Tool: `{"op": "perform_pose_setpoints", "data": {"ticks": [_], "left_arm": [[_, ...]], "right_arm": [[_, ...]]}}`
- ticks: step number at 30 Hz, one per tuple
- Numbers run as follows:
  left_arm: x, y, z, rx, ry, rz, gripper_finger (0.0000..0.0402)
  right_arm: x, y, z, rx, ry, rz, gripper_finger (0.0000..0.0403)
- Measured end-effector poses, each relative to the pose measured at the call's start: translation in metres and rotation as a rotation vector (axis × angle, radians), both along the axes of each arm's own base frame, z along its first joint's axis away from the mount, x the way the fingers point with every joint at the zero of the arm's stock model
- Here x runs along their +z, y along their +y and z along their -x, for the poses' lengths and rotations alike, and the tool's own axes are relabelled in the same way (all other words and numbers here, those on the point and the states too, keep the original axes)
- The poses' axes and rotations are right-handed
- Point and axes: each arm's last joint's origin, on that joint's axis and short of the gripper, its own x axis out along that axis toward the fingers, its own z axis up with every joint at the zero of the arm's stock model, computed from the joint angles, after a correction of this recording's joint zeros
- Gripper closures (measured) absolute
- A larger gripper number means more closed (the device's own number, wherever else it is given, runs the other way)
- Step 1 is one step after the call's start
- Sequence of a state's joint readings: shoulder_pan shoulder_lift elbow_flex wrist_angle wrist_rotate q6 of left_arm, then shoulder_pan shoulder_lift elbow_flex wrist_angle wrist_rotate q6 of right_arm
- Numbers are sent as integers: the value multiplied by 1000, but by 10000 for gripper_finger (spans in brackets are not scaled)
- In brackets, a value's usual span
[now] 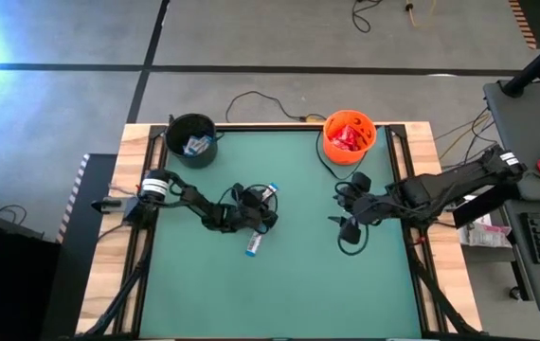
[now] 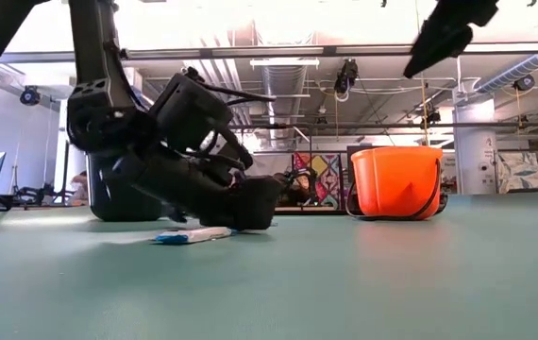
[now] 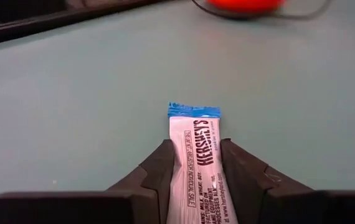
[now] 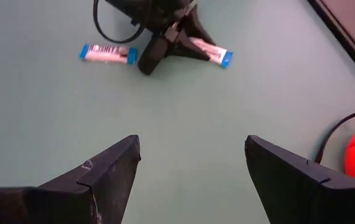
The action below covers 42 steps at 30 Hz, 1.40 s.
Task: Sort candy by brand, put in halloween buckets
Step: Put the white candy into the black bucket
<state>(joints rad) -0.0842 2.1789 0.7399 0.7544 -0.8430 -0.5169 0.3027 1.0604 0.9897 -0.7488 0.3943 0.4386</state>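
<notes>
Candy is the matter in hand, and one white-and-blue bar (image 3: pixel 196 163) lies lengthwise between the two fingers of the left gripper (image 3: pixel 195 171), low over the green table (image 1: pixel 298 284) near its middle. In the left wrist view both fingers (image 3: pixel 162 168) press against the wrapper's long sides, so the gripper is clenched on the bar, which appears to rest on the table, its blue crimped end poking out ahead of the fingertips. A second bar (image 1: pixel 254 244) of the same kind lies just beside the gripper, on the side nearer the table's front edge.

To do this step well, the squeeze should finish before any lift, since a slim slick wrapper can slip or twist out. The rise should be straight up, clear of the neighbouring bar, so that it is not dragged along.

Farther out, the black bucket (image 1: pixel 192 139) stands at the far left corner with light-wrapped pieces already inside; judging by that, it is the likely destination. The orange bucket (image 1: pixel 349 135) at the far right holds red packets (image 1: pixel 347 138).

The right gripper (image 4: pixel 193 163) is moving with fingers spread wide and empty, above the table right of centre, near the orange bucket.
</notes>
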Motion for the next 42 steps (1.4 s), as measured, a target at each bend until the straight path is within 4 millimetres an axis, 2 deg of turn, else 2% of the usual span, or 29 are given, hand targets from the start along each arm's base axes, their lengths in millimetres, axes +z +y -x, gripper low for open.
{"op": "perform_pose_setpoints", "data": {"ticks": [3, 6, 11, 16, 19, 23, 28, 32, 37, 42], "left_arm": [[24, 8, 5, -43, 34, 16, 312], [57, 21, 22, -16, 102, 12, 313], [144, 51, 50, 27, 151, -38, 312], [223, 97, 98, 173, 214, -56, 312], [249, 127, 133, 297, 238, -1, 312], [258, 161, 167, 338, 205, 132, 311], [235, 191, 182, 384, 249, 296, 311], [211, 211, 182, 414, 309, 394, 303], [193, 220, 178, 406, 370, 469, 248], [208, 208, 174, 322, 323, 477, 170]], "right_arm": [[7, -4, -11, -34, -11, -8, 121], [17, -10, -25, -70, -25, -10, 126], [25, -27, -56, -99, -7, 8, 136], [23, -52, -90, -145, 26, -40, 145], [23, -63, -107, -153, 34, -76, 150], [24, -68, -125, -137, 40, -92, 155], [30, -68, -141, -137, 13, -100, 156], [41, -66, -145, -127, -18, -125, 156], [59, -60, -140, -109, -68, -134, 156], [73, -58, -130, -110, -111, -145, 156]]}}
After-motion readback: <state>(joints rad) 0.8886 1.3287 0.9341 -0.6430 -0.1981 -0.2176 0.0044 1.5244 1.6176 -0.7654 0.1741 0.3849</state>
